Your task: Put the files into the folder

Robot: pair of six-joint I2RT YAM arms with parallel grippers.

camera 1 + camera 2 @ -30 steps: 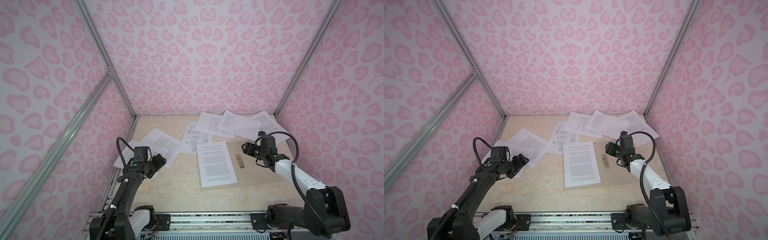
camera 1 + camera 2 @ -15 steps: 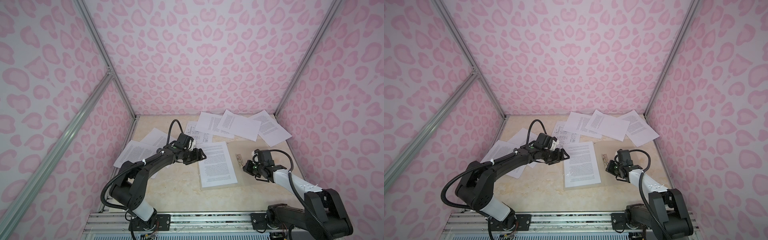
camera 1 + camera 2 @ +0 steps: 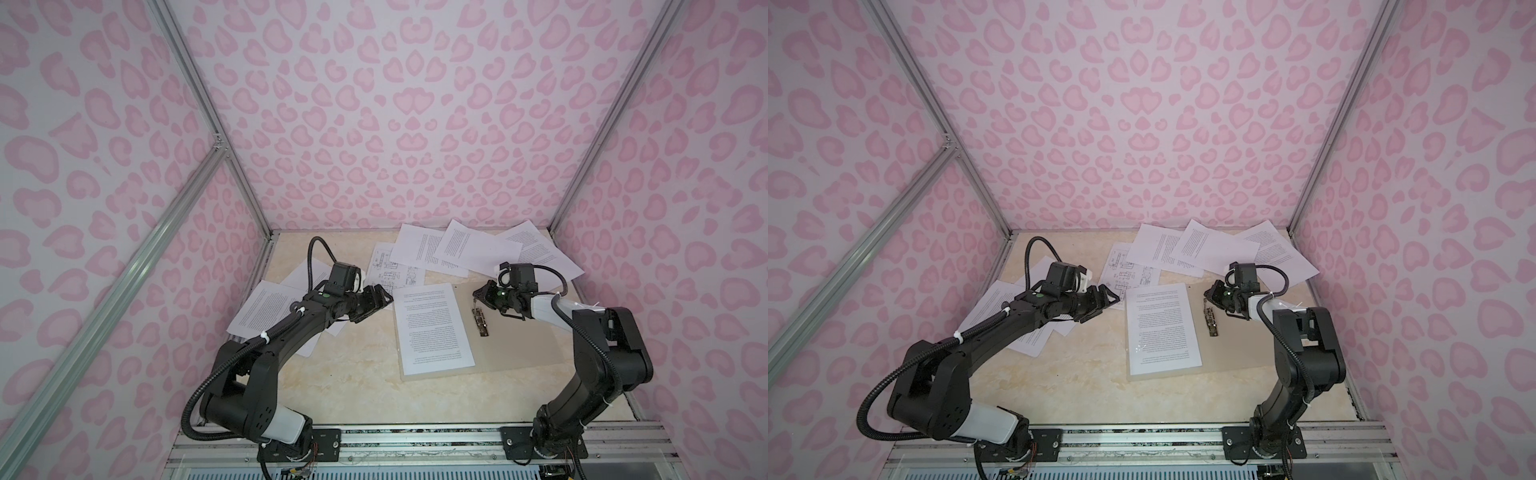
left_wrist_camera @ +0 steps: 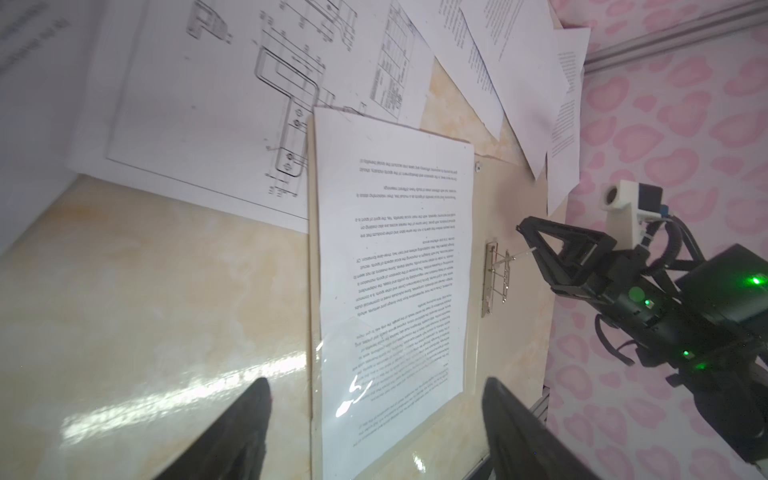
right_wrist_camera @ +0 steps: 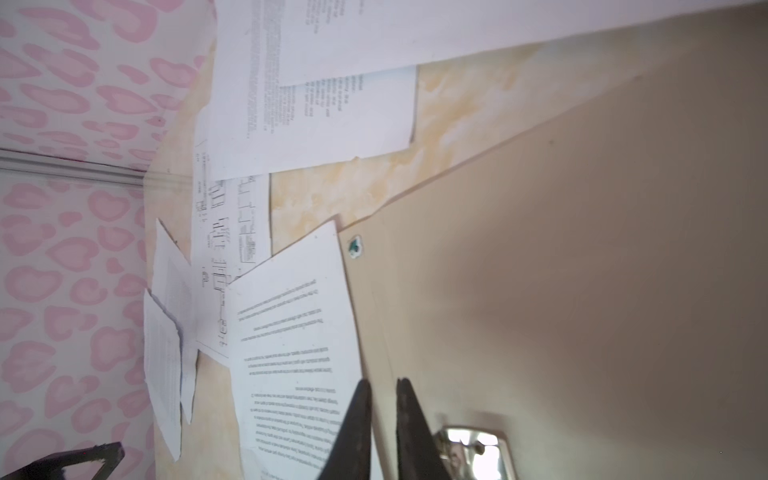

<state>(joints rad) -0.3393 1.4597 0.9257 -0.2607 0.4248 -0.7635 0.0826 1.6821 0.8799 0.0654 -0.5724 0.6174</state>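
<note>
The beige folder (image 3: 519,340) (image 3: 1237,340) lies open and flat in both top views. One printed sheet (image 3: 432,328) (image 4: 395,257) rests on its left half, and the metal clip (image 3: 481,322) (image 5: 473,451) runs along the spine. Other files lie loose: a drawing sheet (image 3: 392,270) (image 4: 208,104), text sheets at the back (image 3: 469,249) and more on the left (image 3: 266,307). My left gripper (image 3: 380,303) (image 4: 376,380) hovers open and empty by the folder's left far corner. My right gripper (image 3: 476,294) (image 5: 382,381) sits at the clip's far end, jaws a narrow gap apart with nothing between them.
Pink patterned walls with aluminium posts (image 3: 245,199) close in the left, back and right. A metal rail (image 3: 415,432) runs along the front edge. Bare tabletop (image 3: 353,374) shows in front of the folder.
My left arm swung from the left sheets to the folder's left edge. My right gripper dipped toward the front along the clip, came back to its far end, and its jaws narrowed.
</note>
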